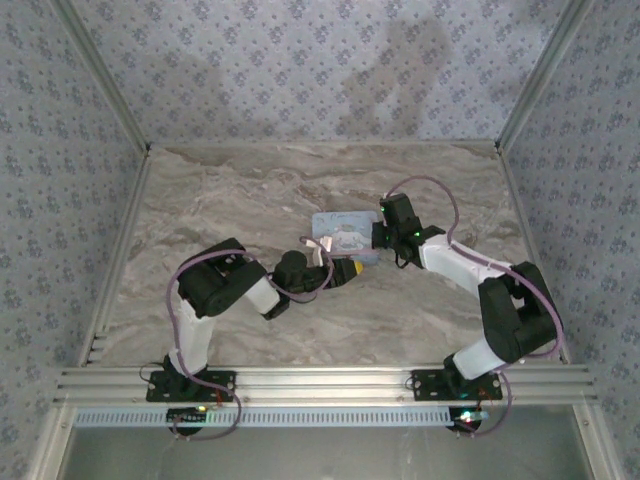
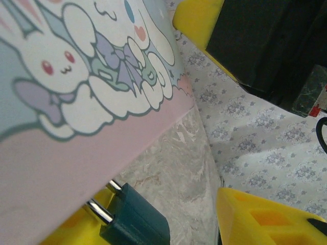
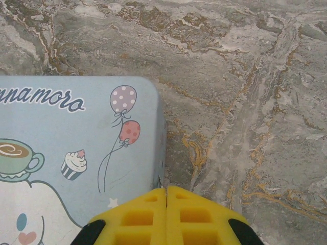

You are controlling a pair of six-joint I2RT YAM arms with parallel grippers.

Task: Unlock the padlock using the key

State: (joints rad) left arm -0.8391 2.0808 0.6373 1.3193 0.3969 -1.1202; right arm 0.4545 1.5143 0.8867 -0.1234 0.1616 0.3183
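Note:
The dark teal padlock (image 2: 135, 217) lies at the bottom of the left wrist view. Its two silver shackle legs (image 2: 99, 212) run up to the edge of a pastel cartoon box (image 2: 76, 76) and disappear there. My left gripper (image 2: 173, 219) is open, with the padlock against its left yellow finger (image 2: 71, 227) and a wide gap to the right finger (image 2: 265, 214). From above, that gripper (image 1: 342, 270) sits at the box's (image 1: 340, 235) near edge. My right gripper (image 3: 166, 191) is shut on something thin, most likely the key, its tips over the box's (image 3: 76, 143) right edge (image 1: 383, 237). Only a small tip of the key is in view.
The marble table (image 1: 250, 190) is bare around the box, with patterned walls on three sides. In the left wrist view the right arm's black body (image 2: 271, 46) and a yellow finger (image 2: 196, 20) loom just past the box.

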